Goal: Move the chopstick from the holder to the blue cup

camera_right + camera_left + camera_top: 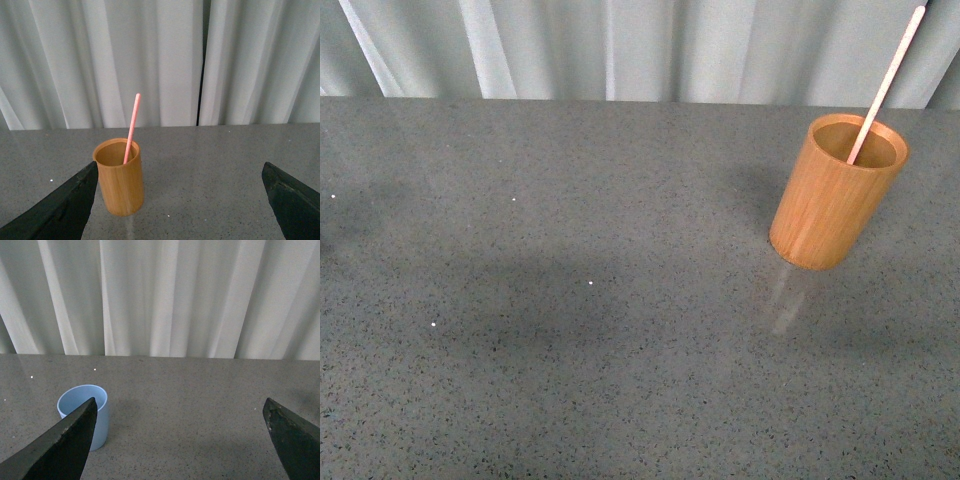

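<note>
The orange-brown holder (835, 192) stands upright at the right of the grey table, with a single pale pinkish chopstick (887, 83) leaning out of it. The right wrist view shows the same holder (120, 177) and chopstick (131, 128) ahead of my right gripper (180, 200), which is open and empty, with the holder in front of one finger. The blue cup (84, 415) stands upright and empty in the left wrist view, partly behind one finger of my open, empty left gripper (180, 440). Neither gripper appears in the front view, and the cup is outside it.
Grey speckled tabletop (580, 330) stretches across the front view. White pleated curtains (620, 45) close off the far edge of the table.
</note>
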{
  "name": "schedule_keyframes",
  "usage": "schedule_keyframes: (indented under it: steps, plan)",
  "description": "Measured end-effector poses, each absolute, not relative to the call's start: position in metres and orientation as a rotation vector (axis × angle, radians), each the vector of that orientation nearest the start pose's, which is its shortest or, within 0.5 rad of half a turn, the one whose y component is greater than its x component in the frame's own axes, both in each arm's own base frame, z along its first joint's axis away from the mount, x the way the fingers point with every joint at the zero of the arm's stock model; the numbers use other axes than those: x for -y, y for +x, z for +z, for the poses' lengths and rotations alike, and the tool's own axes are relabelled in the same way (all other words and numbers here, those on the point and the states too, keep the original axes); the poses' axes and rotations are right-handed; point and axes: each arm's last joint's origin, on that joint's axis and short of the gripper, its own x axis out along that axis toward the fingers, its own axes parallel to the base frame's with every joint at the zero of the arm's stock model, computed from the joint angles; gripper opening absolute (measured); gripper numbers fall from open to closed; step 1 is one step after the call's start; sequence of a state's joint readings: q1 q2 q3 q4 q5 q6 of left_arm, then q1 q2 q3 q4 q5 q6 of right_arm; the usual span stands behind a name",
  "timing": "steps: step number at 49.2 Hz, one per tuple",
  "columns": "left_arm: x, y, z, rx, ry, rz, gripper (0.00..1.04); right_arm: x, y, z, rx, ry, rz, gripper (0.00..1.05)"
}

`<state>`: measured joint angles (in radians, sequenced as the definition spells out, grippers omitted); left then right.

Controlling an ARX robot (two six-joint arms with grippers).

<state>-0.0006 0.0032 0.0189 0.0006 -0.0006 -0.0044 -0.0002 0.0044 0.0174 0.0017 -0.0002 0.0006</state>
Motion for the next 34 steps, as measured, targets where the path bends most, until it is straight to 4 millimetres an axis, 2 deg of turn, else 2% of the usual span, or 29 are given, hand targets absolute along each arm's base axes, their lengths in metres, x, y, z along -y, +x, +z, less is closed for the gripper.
schedule_keyframes:
  steps: [34]
  plan:
    - [0.0, 0.0967, 0.1697, 0.016, -0.004, 0.0, 0.98, 0.0, 0.0969, 0.1693, 0.015, 0.001, 0.0, 0.95]
